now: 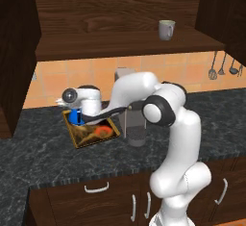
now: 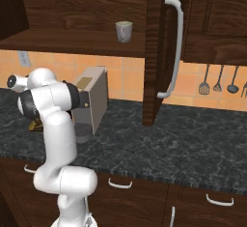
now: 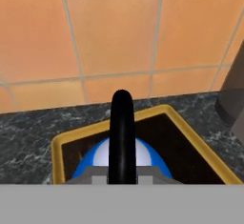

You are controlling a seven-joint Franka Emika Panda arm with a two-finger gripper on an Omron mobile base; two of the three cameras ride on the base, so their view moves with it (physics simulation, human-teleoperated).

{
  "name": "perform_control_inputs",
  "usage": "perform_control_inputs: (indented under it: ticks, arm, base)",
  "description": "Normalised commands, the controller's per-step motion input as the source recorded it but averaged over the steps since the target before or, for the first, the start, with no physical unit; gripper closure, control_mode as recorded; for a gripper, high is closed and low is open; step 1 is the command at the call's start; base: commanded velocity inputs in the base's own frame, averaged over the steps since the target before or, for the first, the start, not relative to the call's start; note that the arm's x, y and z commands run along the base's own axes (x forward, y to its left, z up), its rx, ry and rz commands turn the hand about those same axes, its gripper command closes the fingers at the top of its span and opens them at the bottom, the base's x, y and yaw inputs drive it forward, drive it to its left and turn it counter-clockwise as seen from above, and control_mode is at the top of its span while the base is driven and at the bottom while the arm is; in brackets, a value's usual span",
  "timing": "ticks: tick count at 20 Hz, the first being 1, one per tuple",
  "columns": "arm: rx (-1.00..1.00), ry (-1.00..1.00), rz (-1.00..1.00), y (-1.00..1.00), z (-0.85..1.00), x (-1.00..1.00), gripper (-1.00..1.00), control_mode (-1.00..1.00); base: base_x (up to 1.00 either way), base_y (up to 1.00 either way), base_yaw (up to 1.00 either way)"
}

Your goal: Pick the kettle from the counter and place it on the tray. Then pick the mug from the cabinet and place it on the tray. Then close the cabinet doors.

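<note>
We have the pincer (image 1: pixel 78 119) clamped on the kettle's (image 1: pixel 74 116) black handle, the blue body hanging directly beneath it, over the tray (image 1: pixel 108 135). Tray rim rings the kettle below us. Step in hand: setting the kettle down. Next we must lower, release, then rise to the mug (image 1: pixel 166 30), up and right in the cabinet (image 1: pixel 110 13).
</note>
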Motion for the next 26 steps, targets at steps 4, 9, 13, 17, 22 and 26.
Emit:
perform_control_inputs:
  ticks: [4, 9, 13, 17, 22, 26]
  arm:
    - [-0.15, -0.07, -0.07, -0.19, -0.18, 0.00, 1.00, -1.00]
    - [-0.01, 0.00, -0.03, 0.00, -0.01, 0.00, 1.00, -1.00]
    - [0.00, 0.00, 0.00, 0.00, 0.00, 0.00, -1.00, -1.00]
    - [0.00, 0.00, -0.02, -0.01, 0.02, -0.05, -1.00, -1.00]
    - [0.00, 0.00, -0.01, -0.01, 0.35, -0.21, -1.00, -1.00]
    - [0.00, 0.01, -0.04, -0.09, 0.65, -0.60, -1.00, -1.00]
  base:
    - [0.00, 0.00, 0.00]
    - [0.00, 0.00, 0.00]
    - [0.00, 0.00, 0.00]
    - [0.00, 0.00, 0.00]
    - [0.00, 0.00, 0.00]
    - [0.00, 0.00, 0.00]
